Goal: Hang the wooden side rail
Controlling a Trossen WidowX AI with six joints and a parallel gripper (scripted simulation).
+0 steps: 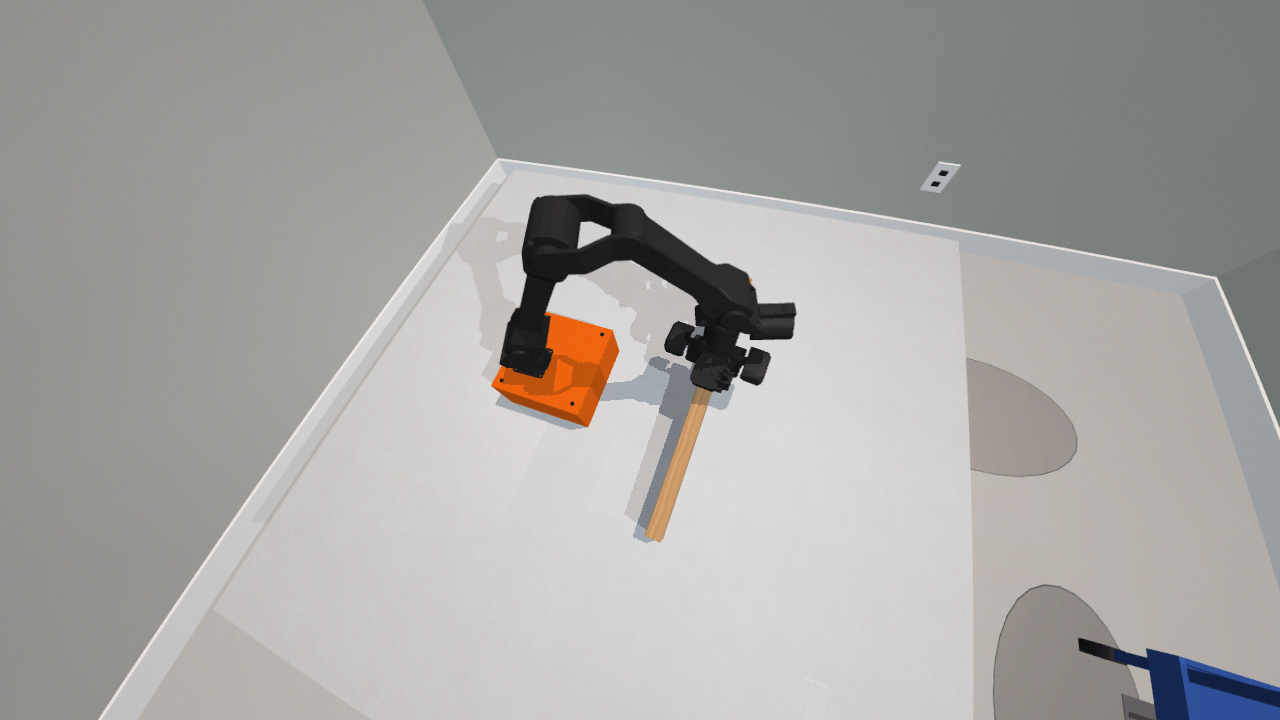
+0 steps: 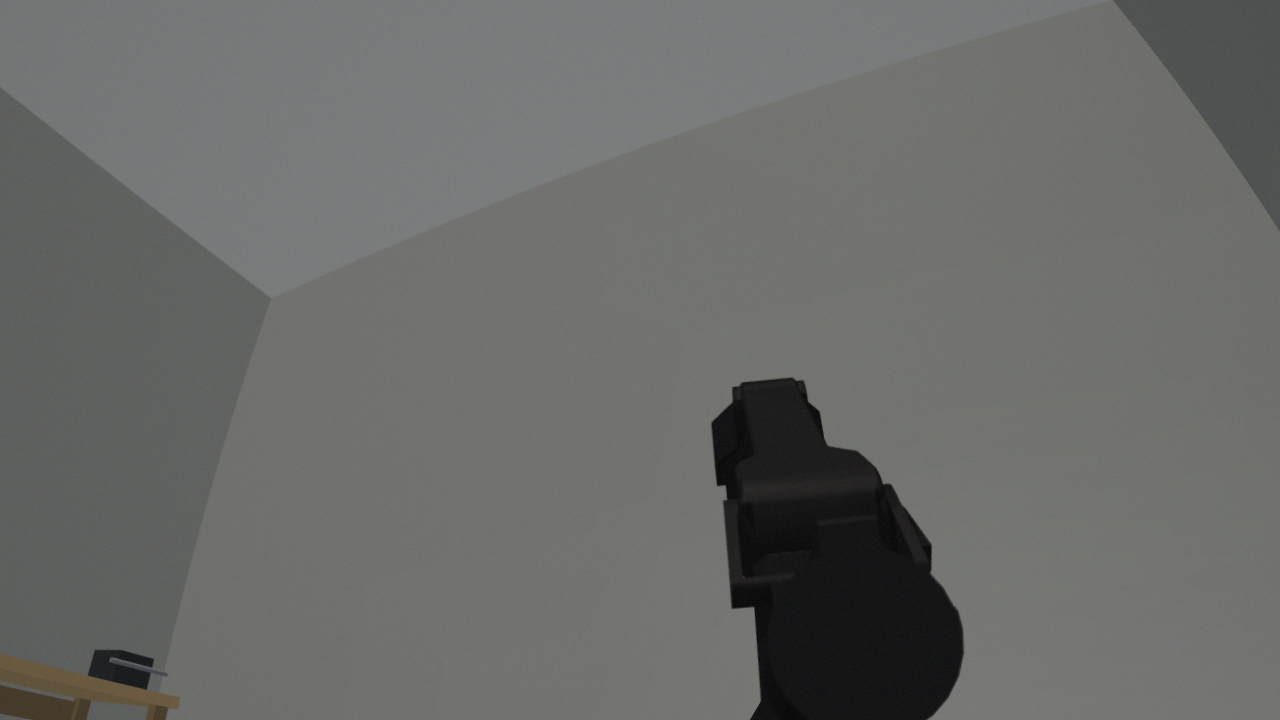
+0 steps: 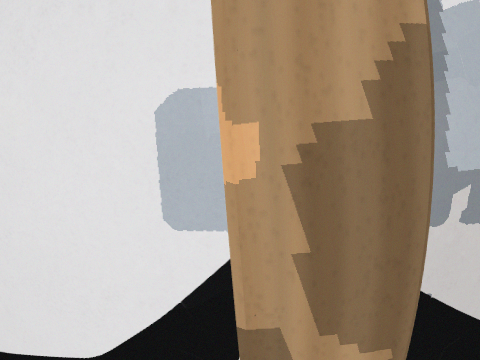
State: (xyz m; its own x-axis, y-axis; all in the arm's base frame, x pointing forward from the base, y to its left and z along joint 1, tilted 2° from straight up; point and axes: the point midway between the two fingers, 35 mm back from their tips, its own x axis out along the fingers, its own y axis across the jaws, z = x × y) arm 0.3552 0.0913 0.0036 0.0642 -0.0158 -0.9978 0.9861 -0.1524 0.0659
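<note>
The wooden side rail (image 1: 677, 470) (image 3: 280, 75) slants down and slightly left from under my gripper (image 1: 714, 368) (image 3: 292, 267) in the top view. My gripper is shut on the rail near its upper part; the black fingers stand on both sides of it at the bottom of the wrist view. The rail's far end is at the lower left, with a shadow close beside it; I cannot tell whether it touches the table. The hooks, the slot and the pins are hidden. No headboard post can be made out; only a tiny tan bit shows behind the arm.
An orange block (image 1: 586, 349) sits under the arm's base, left of the rail. A blue object (image 1: 1226, 694) with a dark bar is at the lower right. The exterior view shows a black arm part (image 2: 859, 635) and a wooden desk (image 2: 53, 677) at the lower left.
</note>
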